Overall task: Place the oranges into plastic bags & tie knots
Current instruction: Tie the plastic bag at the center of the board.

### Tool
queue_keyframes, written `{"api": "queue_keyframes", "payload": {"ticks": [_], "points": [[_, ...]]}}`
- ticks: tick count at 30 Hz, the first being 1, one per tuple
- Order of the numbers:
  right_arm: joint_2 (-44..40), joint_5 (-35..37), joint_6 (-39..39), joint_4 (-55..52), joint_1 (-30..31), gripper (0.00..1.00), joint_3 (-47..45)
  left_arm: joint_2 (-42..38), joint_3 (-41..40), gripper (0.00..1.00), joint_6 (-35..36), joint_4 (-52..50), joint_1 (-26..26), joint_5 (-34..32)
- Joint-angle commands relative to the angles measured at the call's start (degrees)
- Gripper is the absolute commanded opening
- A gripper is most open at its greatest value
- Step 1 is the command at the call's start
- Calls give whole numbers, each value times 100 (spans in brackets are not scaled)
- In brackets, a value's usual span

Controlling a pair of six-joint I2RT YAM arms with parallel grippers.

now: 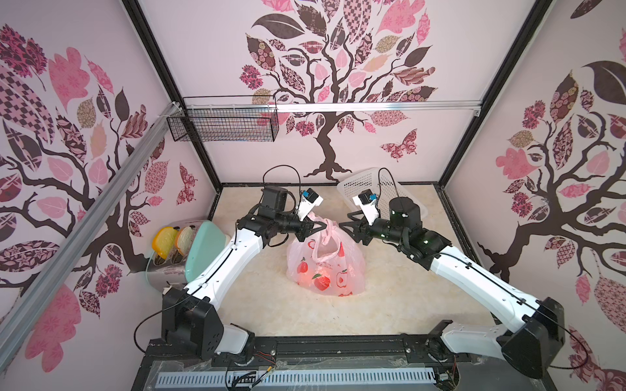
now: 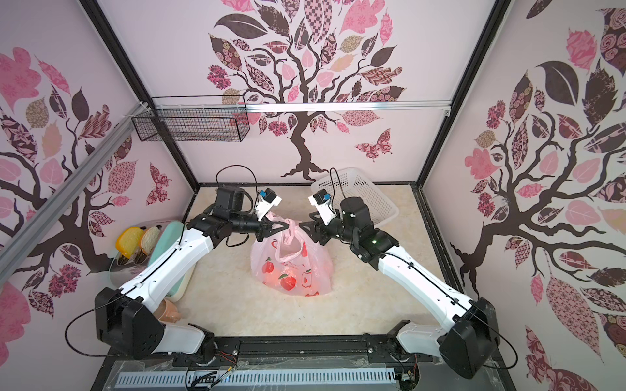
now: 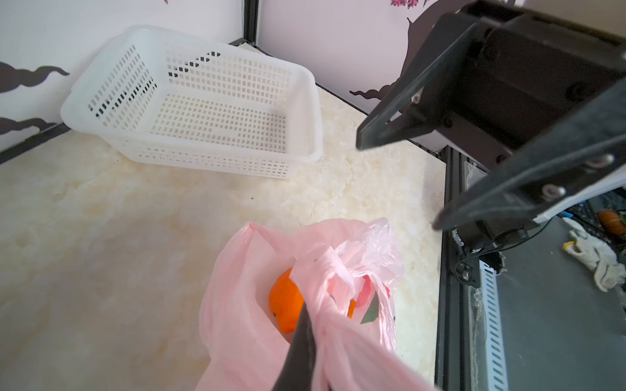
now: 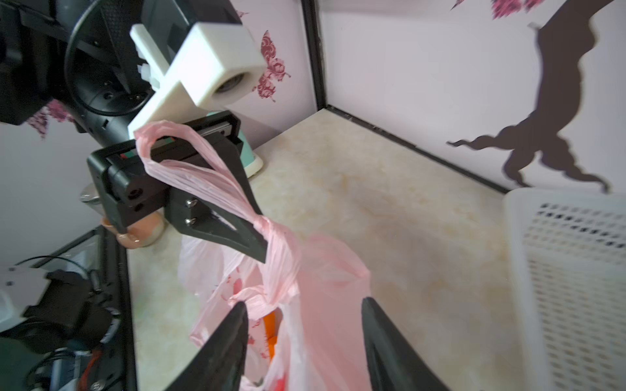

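The pink plastic bag [image 1: 326, 267] with red fruit prints stands mid-table in both top views. My left gripper [image 1: 316, 226] is shut on its twisted handle strip [image 4: 203, 182], which loops over that gripper's body. The strips bunch into a knot [image 4: 272, 233] just off the left fingertips. An orange [image 3: 284, 301] shows through the bag's mouth; any others are hidden by the plastic. My right gripper [image 4: 305, 304] is open, both fingers to the right of the bag's neck, gripping nothing. Its tips sit just right of the knot [image 1: 327, 225].
A white perforated basket [image 1: 369, 186] leans at the back right, behind the right arm. At the left edge a toaster [image 1: 167, 267] holds a yellow slice and a bread slice, with a mint-green object [image 1: 203, 247] beside it. A black wire basket [image 1: 223, 125] hangs on the back wall.
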Motion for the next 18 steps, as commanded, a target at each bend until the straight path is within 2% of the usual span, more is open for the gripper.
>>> {"api": "queue_keyframes", "payload": {"ticks": [1, 4, 7, 12, 15, 18], "points": [[290, -671, -786, -123, -13, 65, 448, -215, 106, 0, 789, -230, -143, -301], [647, -925, -656, -397, -312, 60, 990, -378, 2, 0, 1381, -131, -566, -1274], [672, -1386, -421, -224, -674, 57, 978, -526, -215, 0, 1729, 275, -810, -1922], [808, -1344, -214, -93, -1193, 55, 871, -941, -1101, 0, 2076, 1964, -964, -2901], [1030, -1846, -94, 63, -1475, 55, 891, -1090, -1548, 0, 2537, 2873, -1196, -3544], [1431, -2546, -430, -183, -1528, 54, 1207, -1156, -1822, 0, 2891, 3403, -1391, -3795]]}}
